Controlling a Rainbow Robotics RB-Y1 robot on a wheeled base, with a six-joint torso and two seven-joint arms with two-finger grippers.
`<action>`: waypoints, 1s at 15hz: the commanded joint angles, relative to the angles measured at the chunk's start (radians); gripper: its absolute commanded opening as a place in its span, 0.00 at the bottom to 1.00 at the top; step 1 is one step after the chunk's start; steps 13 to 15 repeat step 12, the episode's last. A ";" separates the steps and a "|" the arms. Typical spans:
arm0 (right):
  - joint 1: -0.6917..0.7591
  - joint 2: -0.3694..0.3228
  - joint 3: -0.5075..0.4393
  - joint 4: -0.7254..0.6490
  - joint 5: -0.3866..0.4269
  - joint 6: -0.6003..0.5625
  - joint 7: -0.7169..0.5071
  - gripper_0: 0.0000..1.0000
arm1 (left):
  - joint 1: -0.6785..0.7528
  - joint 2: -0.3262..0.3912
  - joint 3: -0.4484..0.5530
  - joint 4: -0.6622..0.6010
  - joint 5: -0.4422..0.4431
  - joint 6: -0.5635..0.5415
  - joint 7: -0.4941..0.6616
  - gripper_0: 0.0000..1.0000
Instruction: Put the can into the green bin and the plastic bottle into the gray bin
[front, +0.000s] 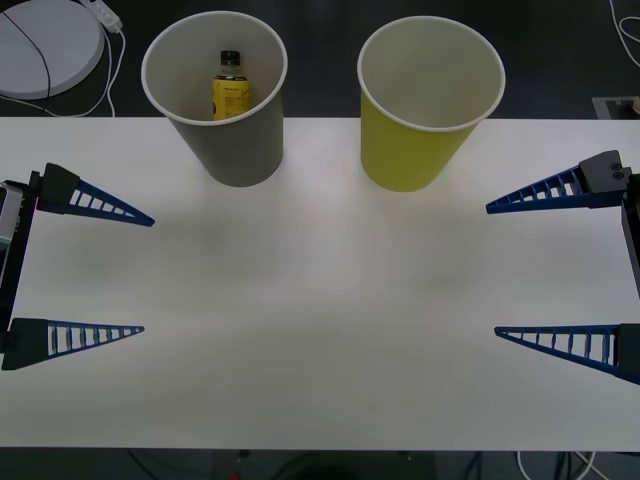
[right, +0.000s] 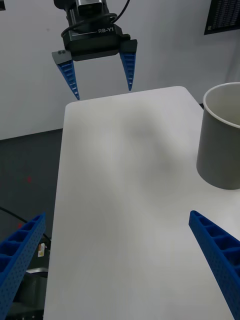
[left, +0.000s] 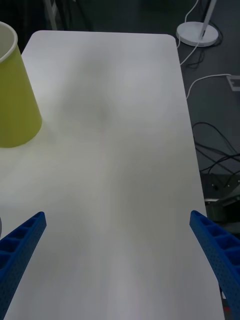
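- Step in hand: the plastic bottle (front: 230, 88) stands upright inside the gray bin (front: 232, 150), so that half of the task reads as done; no can lies on the white table (front: 320, 300), and what shows of the green bin's (front: 415, 150) pale inside holds none.
- Left gripper (front: 146, 273): at the table's left edge, jaws spread wide, holding nothing.
- Right gripper (front: 492, 268): at the right edge, likewise wide open and empty; both arms appear parked.
- Next move: judged to call for a can to be found and grasped, then carried over the green bin's rim and released.
- Materials and shapes: both bins are tapered paper cups with rolled white rims; the bottle is clear plastic with a yellow label and black screw cap; the fingers are blue, ribbed wedges; the tabletop is smooth and matte.
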 joint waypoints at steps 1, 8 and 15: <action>0.000 0.000 0.000 0.000 0.000 0.000 0.000 1.00 | 0.000 0.000 0.000 0.000 0.000 0.000 0.000 1.00; 0.000 0.000 0.000 0.000 0.000 0.000 0.000 1.00 | 0.009 -0.025 -0.002 0.000 0.001 -0.001 -0.008 1.00; 0.000 0.000 0.000 0.000 0.000 0.000 0.000 1.00 | 0.009 -0.025 -0.002 0.000 0.001 -0.001 -0.008 1.00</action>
